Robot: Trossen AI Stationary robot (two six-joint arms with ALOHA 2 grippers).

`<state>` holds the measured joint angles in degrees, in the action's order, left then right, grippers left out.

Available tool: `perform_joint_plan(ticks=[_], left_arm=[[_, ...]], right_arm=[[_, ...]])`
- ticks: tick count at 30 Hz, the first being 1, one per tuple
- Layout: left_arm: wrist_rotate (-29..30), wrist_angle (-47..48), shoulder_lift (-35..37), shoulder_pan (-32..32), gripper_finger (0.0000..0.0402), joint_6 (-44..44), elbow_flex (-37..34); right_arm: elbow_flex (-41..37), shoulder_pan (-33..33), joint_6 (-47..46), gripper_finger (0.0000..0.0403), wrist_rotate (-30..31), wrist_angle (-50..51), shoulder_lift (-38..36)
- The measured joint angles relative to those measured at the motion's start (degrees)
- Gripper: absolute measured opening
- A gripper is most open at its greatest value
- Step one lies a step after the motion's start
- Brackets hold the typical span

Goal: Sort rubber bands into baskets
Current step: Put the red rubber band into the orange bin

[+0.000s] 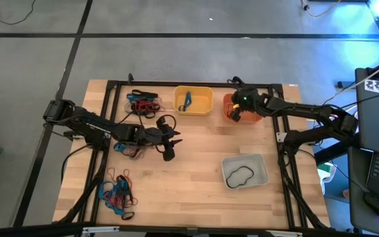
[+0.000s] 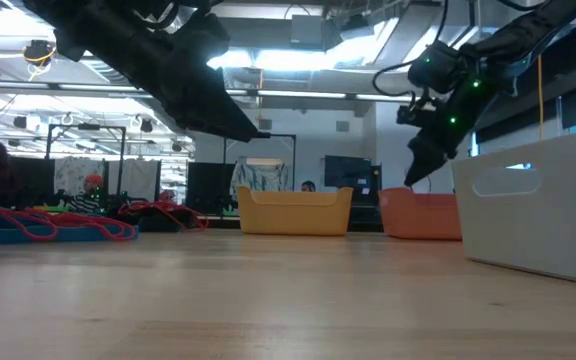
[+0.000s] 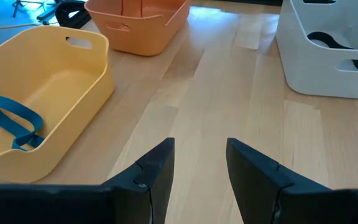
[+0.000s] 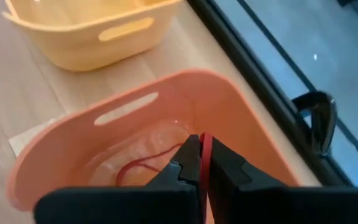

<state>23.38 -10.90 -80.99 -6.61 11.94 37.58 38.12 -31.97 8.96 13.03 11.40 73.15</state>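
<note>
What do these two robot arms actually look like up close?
Both arms are dark, nearly black, built from jointed segments with thick black cables looping along them. The left arm ends in the left end effector, two flat wedge-shaped black fingers tapering to blunt tips. The right end effector has the same dark fingers, and a small green light glows near the right arm's wrist.

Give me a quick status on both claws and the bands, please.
Right claw shut on thin red rubber band, over orange plastic basket. Left claw open, empty, above bare table. Nothing in the way.
</note>
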Motion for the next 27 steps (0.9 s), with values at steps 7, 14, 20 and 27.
perform_joint_plan(ticks=[7, 14, 20, 27], left_arm=[[0.0, 0.02, -0.02, 0.0, 0.0144, 0.04, 0.0], [0.0, 3.13, -0.02, 0.01, 0.0144, 0.83, 0.0], [6.06, 10.26, -0.04, 1.16, 0.0144, 5.92, 0.0], [11.38, 18.34, -0.04, 6.14, 0.0143, 12.46, 0.0]], right_arm=[[2.88, 0.07, -3.04, 0.015, -0.16, 8.48, -0.49], [10.71, 0.91, -6.08, 0.0242, -4.07, 20.05, -3.11], [10.74, 5.98, -7.72, 0.026, -6.55, 17.98, -4.65], [9.05, 14.21, -8.47, 0.0261, -6.35, 10.63, -4.64]])
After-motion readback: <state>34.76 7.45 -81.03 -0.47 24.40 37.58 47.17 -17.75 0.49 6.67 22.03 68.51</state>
